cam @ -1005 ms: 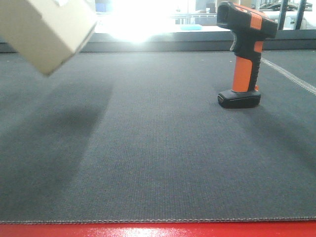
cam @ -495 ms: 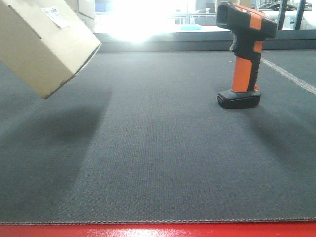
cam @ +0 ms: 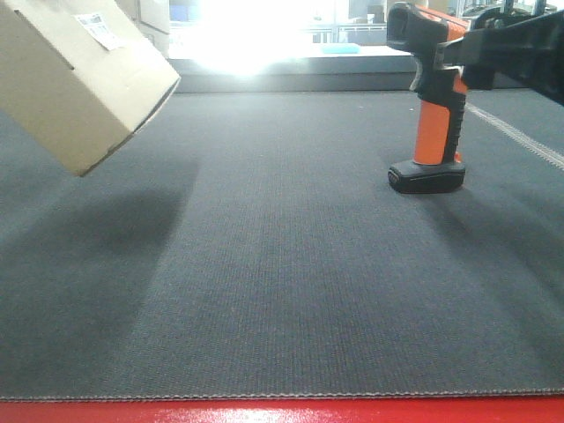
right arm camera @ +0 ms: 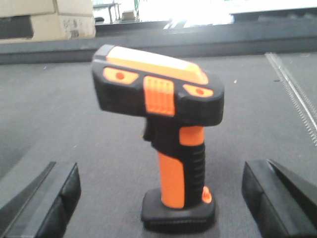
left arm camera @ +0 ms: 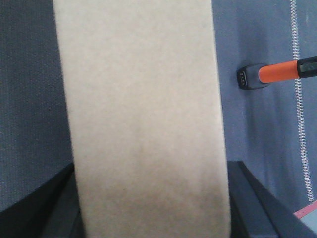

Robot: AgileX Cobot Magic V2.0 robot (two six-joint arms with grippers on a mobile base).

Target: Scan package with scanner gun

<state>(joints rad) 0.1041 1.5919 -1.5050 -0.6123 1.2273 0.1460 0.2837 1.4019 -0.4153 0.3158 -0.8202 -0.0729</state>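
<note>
- The dark grey woven tabletop (cam: 282,291) has a red front edge.
- The package (cam: 79,84) hangs tilted above the tabletop's left side, touching nothing below; its shadow lies beneath.
- The left end effector (left arm camera: 152,166) is clamped on the package, one dark finger on each side.
- The right end effector (right arm camera: 159,171) is spread wide on either side of the scanner's handle, clear of it.
- The scanner gun (cam: 432,106) stands upright on its flat base at the far right, well apart from the package.
- A white label (cam: 99,28) sits on the package's upper face.

Scanner gun (right arm camera: 163,99) stands upright (base down) within the spread right gripper (right arm camera: 159,173).
</note>
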